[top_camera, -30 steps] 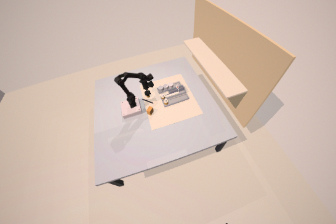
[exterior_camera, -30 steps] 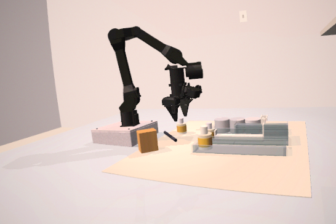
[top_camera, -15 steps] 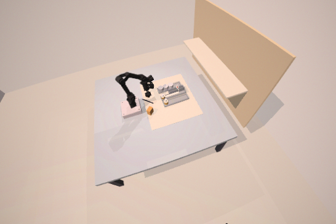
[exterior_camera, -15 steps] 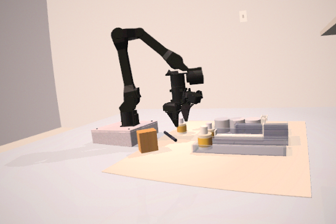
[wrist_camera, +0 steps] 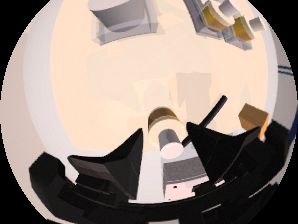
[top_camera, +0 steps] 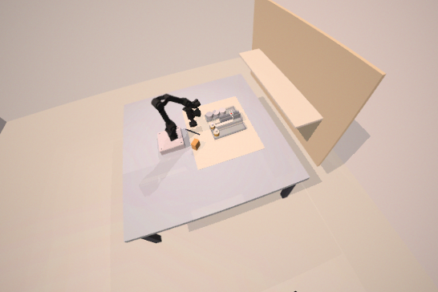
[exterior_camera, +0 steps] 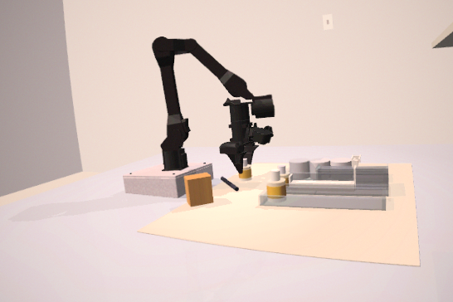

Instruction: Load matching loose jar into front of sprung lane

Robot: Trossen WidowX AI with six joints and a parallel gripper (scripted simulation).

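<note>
The loose jar [exterior_camera: 245, 174] [wrist_camera: 163, 123], with a white cap and amber band, stands upright on the mat. My gripper [top_camera: 193, 125] [exterior_camera: 245, 168] [wrist_camera: 165, 128] points down over it, with the fingers on both sides and partly open. Small gaps show between jar and fingertips in the wrist view. A similar jar [top_camera: 212, 127] [exterior_camera: 282, 173] [wrist_camera: 214, 16] stands in the middle lane, before the white pusher plate [exterior_camera: 290, 179]. Another amber-banded jar [top_camera: 216, 132] [exterior_camera: 275, 189] [wrist_camera: 242, 30] stands at the front of the outer lane. The loose jar is hidden in the top view.
An orange block [top_camera: 195, 144] [exterior_camera: 198, 189] [wrist_camera: 251, 118] and a thin black stick [top_camera: 192, 131] [exterior_camera: 229, 183] [wrist_camera: 207, 116] lie close by, the stick nearer the loose jar. Wide grey jars [top_camera: 209, 115] [exterior_camera: 299, 168] [wrist_camera: 117, 15] fill part of the far lane. A raised shelf [top_camera: 281, 87] stands beyond the table.
</note>
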